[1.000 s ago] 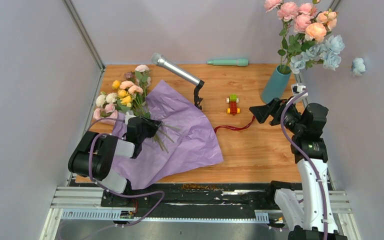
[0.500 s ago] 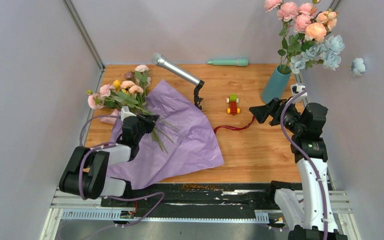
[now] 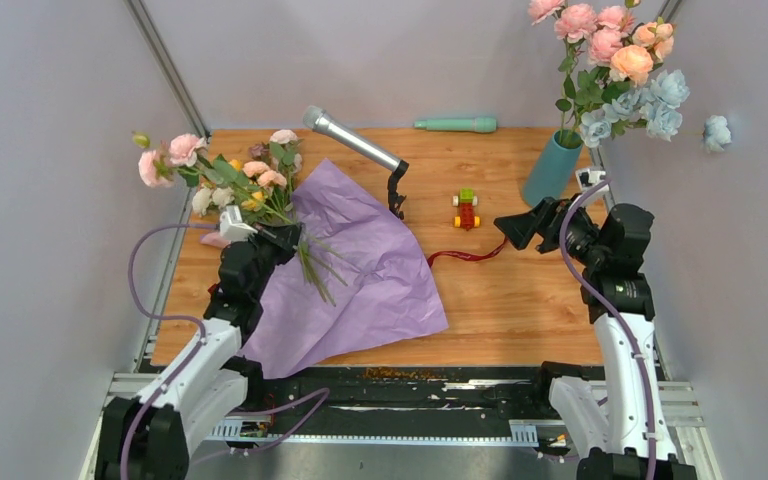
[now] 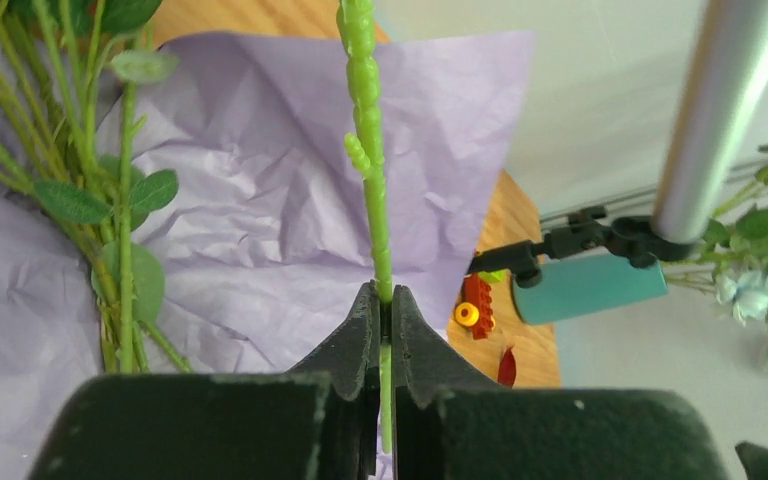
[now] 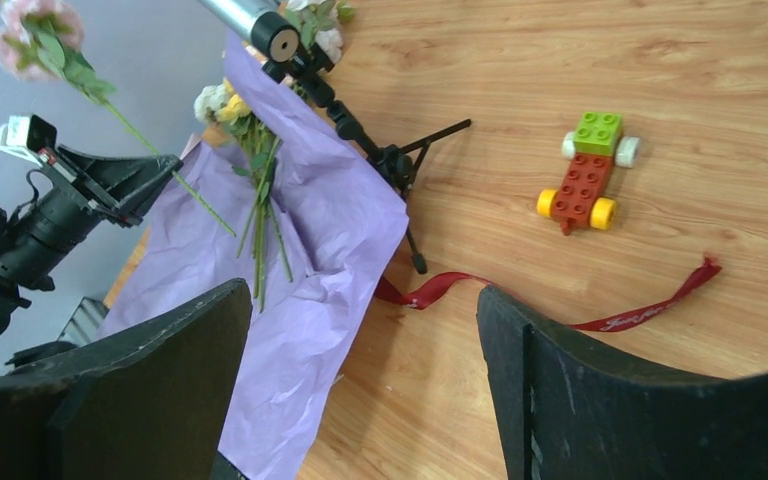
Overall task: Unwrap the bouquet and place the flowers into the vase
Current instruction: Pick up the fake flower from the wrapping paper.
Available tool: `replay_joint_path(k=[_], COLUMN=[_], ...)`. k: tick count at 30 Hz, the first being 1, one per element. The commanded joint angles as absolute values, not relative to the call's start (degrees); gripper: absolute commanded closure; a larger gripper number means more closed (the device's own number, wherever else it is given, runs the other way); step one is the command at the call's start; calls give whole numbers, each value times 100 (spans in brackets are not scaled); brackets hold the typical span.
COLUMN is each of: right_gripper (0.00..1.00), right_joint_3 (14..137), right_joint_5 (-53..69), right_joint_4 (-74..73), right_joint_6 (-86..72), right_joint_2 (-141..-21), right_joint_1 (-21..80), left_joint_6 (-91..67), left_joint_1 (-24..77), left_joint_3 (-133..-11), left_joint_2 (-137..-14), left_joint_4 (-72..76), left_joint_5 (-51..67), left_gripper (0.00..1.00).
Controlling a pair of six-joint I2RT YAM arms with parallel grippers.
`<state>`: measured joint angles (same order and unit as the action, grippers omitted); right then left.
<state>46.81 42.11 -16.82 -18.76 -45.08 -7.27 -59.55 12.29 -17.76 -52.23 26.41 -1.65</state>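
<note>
The left gripper had clamped fully shut on one thin green stem. Within the last second it had lifted that stem, and its pink blooms had risen clear of the bunch toward the left. The right gripper stood wide open and empty above the table, near the end of the loose red ribbon. The lilac paper wrap lay spread flat, so unwrapping appeared complete. The remaining flowers lay at its far left edge. The vase stood far right, well apart, already holding roses. The held stem likely needed carrying across.
</note>
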Motion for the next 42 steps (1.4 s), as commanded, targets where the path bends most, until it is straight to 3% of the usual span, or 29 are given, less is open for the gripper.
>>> replay_joint_path(k=[1, 8, 16, 24, 32, 38, 42], right_gripper=[16, 16, 17, 20, 22, 31, 47], right_joint_3=[4750, 4659, 4889, 5058, 5115, 5202, 5218], right_joint_5=[4807, 4799, 4063, 3771, 3386, 3487, 3430], right_joint_4=[-1384, -1076, -521, 812, 1746, 1922, 1983], right_joint_6=[-1821, -2013, -2413, -3151, -3406, -3460, -3463], right_joint_2=[-4596, -4822, -5060, -5308, -5593, -5854, -5933], right_joint_1=[-621, -53, 1467, 2722, 3558, 3748, 3883], left_joint_6=[-4547, -2876, -2232, -2345, -2151, -2240, -2257], left_joint_1=[1213, 1369, 2712, 4280, 5032, 5156, 5168], left_joint_3=[-2296, -3220, -3892, -3998, -4007, -3845, -3767], left_joint_2=[-4335, -3728, -3772, -4392, -4804, -4845, -4835], left_joint_4=[1631, 456, 299, 670, 804, 949, 983], left_joint_5=[134, 1486, 2552, 2630, 2436, 2386, 2368], left_gripper=[100, 100, 100, 100, 100, 100, 100])
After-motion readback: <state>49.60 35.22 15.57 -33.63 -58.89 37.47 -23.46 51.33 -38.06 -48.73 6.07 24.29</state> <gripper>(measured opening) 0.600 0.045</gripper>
